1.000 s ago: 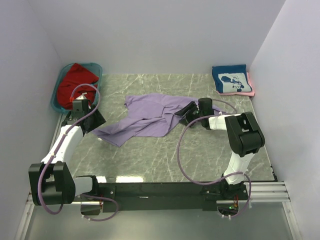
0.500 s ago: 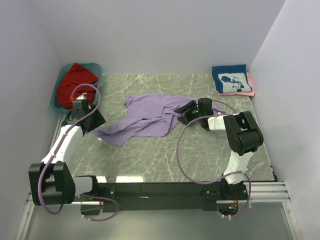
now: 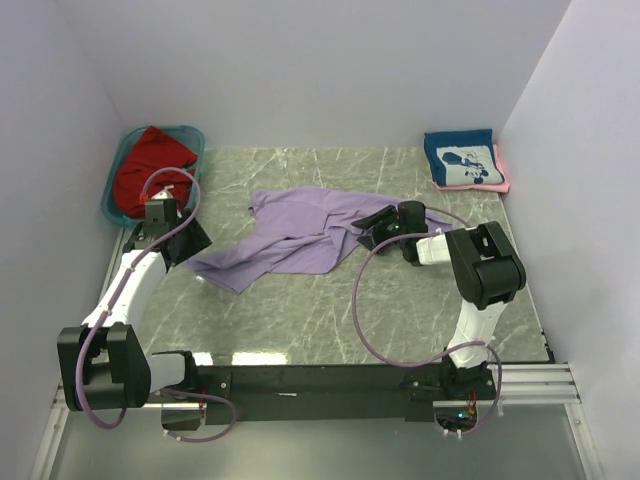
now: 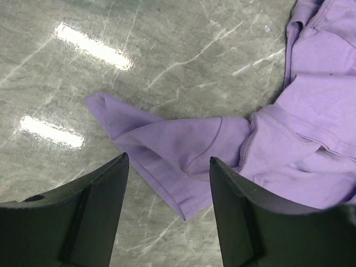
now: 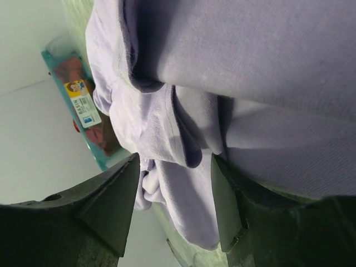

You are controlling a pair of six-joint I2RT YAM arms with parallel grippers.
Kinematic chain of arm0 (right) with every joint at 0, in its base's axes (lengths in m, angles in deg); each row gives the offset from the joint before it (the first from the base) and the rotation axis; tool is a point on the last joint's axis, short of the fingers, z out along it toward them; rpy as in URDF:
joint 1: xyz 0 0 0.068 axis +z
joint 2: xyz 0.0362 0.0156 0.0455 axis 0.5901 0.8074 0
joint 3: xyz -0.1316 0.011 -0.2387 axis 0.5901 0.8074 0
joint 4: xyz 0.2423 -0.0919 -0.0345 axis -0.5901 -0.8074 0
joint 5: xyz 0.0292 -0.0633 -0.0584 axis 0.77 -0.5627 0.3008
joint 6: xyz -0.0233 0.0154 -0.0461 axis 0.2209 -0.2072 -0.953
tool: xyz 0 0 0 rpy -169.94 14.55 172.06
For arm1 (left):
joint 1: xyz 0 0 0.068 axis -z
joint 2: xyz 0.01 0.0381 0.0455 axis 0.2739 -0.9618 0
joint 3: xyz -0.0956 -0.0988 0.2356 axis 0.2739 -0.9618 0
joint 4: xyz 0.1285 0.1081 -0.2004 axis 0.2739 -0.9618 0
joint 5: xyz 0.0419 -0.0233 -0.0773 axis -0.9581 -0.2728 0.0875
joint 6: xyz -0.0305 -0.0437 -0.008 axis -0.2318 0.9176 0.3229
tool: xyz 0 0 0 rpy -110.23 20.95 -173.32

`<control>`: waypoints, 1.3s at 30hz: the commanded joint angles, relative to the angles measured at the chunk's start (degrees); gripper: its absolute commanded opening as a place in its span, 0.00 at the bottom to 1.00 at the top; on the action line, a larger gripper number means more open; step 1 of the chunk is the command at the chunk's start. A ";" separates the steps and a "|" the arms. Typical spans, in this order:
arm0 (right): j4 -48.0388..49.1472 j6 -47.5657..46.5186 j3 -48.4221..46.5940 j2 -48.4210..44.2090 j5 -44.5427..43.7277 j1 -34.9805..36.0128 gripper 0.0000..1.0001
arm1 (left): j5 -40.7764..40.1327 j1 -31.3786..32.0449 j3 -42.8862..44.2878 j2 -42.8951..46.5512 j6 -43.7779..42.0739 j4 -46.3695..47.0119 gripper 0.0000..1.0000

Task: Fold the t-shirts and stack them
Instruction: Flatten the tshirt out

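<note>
A lavender t-shirt (image 3: 300, 238) lies crumpled in the middle of the table. My left gripper (image 4: 168, 167) hovers open over its near-left corner (image 4: 183, 161), and the cloth lies flat on the marble between the fingers (image 4: 94, 211). My right gripper (image 5: 175, 161) is low at the shirt's right edge (image 3: 372, 226). It stands open with a bunched fold of lavender cloth (image 5: 189, 139) between its fingers, not pinched. A red t-shirt (image 3: 150, 160) fills the teal tub (image 3: 112, 200). At the back right a folded navy t-shirt (image 3: 460, 160) lies on a pink one (image 3: 503, 178).
White walls close in the table on the left, back and right. The tub stands in the back-left corner, just behind my left arm (image 3: 130, 280). Bare marble (image 3: 300, 310) shows in front of the lavender shirt. A purple cable (image 3: 362, 310) loops from my right arm.
My right gripper has shifted slightly at the shirt's right edge and its jaws have narrowed a little. The left arm and the shirts have not moved.
</note>
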 commanded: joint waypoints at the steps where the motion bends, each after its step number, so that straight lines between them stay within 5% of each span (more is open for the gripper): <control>1: 3.16 0.75 1.24 1.28 -2.01 -0.34 0.61 | -0.06 -0.18 -0.20 0.15 0.18 1.41 0.65; 39: 8.52 0.40 -0.52 1.98 -3.07 -1.04 0.52 | -0.33 -0.18 -0.02 -0.47 0.09 1.32 0.65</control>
